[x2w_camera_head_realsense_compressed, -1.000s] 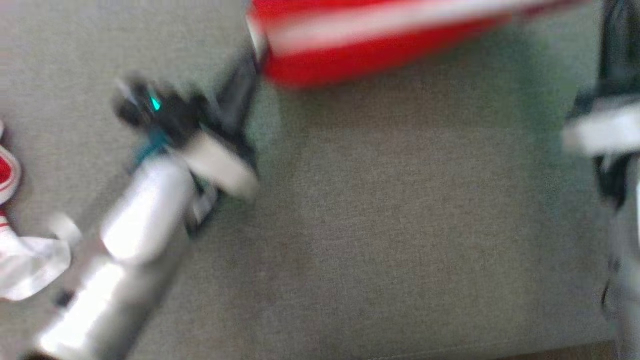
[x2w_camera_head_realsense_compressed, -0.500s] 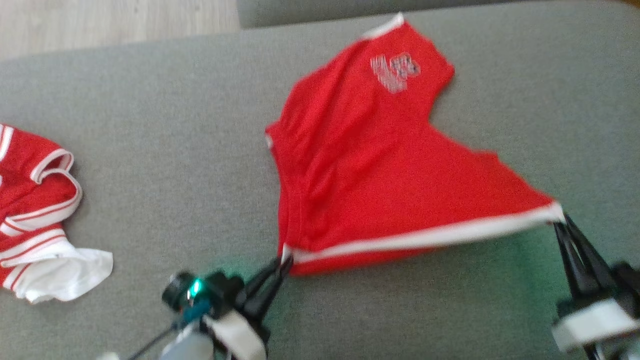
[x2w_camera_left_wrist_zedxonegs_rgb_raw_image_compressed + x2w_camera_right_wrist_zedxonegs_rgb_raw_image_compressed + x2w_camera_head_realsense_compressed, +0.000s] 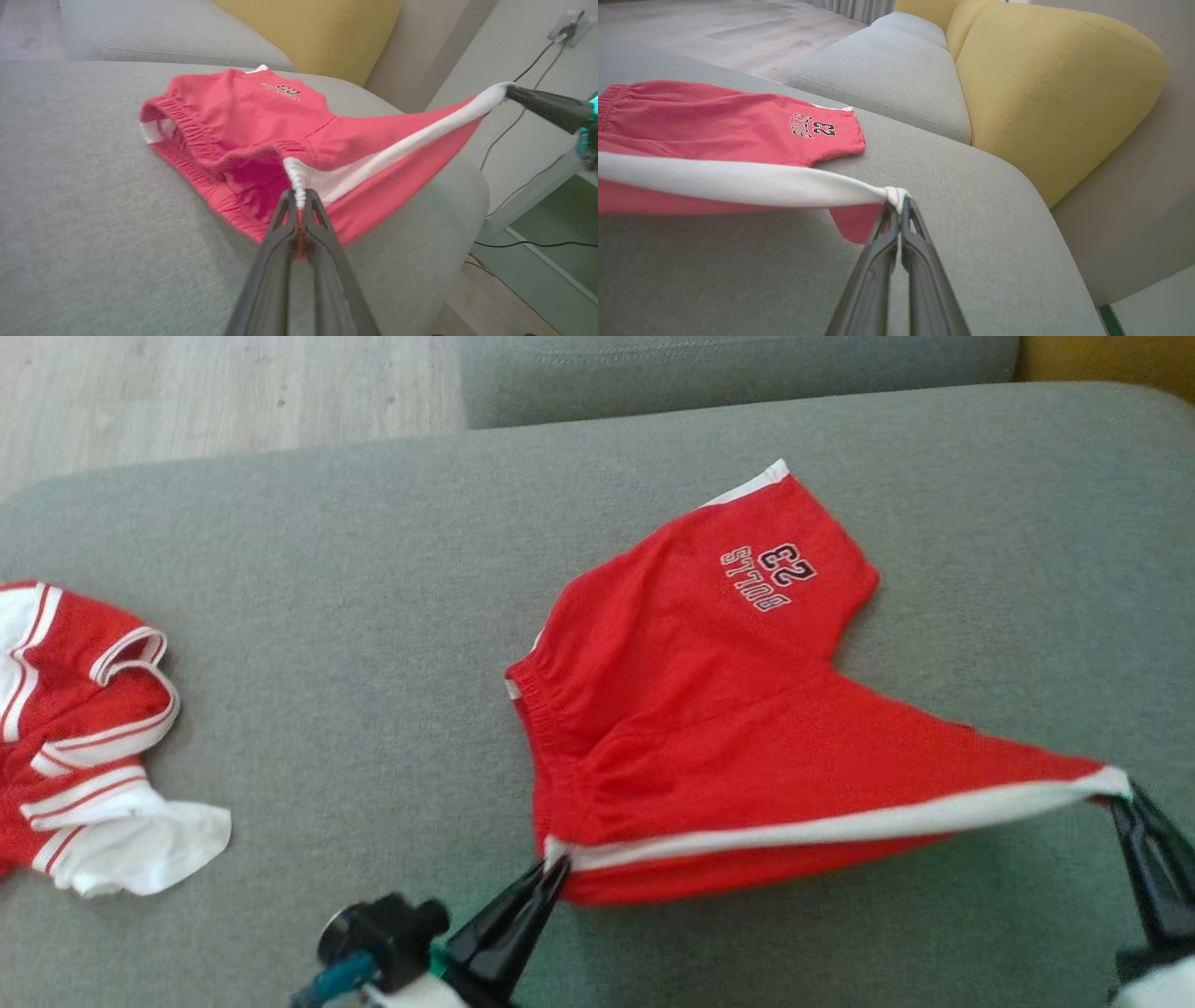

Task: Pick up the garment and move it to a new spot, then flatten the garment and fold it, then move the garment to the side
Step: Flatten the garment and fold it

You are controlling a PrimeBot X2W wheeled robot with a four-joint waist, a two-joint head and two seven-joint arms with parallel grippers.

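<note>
The grey sofa seat (image 3: 373, 616) spans the head view, with wood floor (image 3: 233, 392) past its far edge at 11 o'clock. The right wrist view adds a yellow backrest (image 3: 1055, 93) beyond the seat. The left wrist view adds the seat's rounded corner dropping to the floor, and cables (image 3: 518, 116) on the wall behind.

The red shorts (image 3: 709, 709) sit right of centre on the seat. Their long axis follows the white side stripe, running from 9 to 3 o'clock in the head view and rising slightly toward 3. The elastic waistband faces 9 o'clock. 1 leg lies flat and points to 1 o'clock, its "BULLS 23" print upside down to the head camera. The other leg stretches toward 3 o'clock. Both wrist views show the stripe pulled taut and lifted off the seat.

A second red-and-white garment (image 3: 75, 709) lies crumpled at the 9 o'clock edge, well apart from the shorts, with bare seat between them and more bare seat at 6 o'clock.

The left gripper (image 3: 551, 873) pinches the waistband end of the stripe, fingers closed on the cloth. The right gripper (image 3: 1125, 798) is clamped on the hem end, near the seat's corner.
</note>
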